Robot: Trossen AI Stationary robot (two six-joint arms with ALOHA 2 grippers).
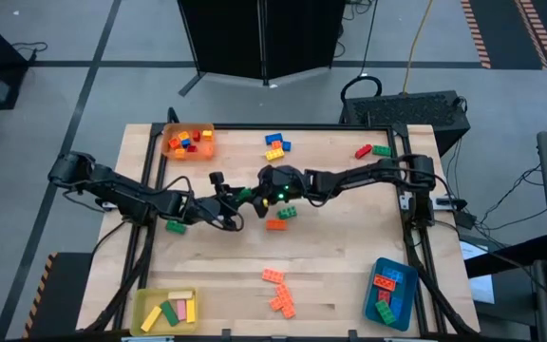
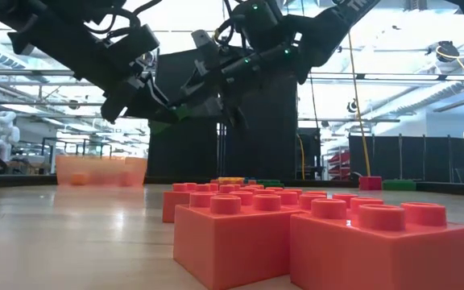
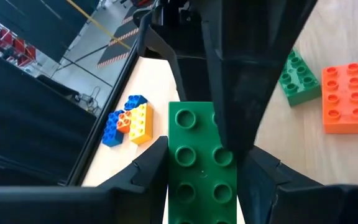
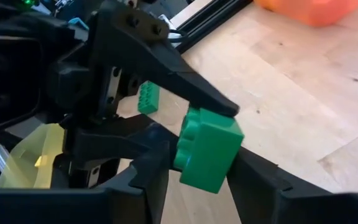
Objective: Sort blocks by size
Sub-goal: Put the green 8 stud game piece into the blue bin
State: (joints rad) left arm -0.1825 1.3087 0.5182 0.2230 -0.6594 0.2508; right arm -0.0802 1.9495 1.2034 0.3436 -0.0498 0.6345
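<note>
I've got both arms meeting mid-table with a green brick [image 4: 209, 148] between them: the left gripper [image 3: 199, 163] is clamped on one end, the right gripper [image 4: 199, 163] is clamped on the other, so it looks like a handover or a pull-apart. The yellow tray [image 1: 147, 304] sits down at 7 o'clock and the blue tray [image 1: 373, 294] at 5, so I'm guessing the brick heads to one of them.

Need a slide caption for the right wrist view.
Both grippers, left and right, clamp one green block above the table.
</note>
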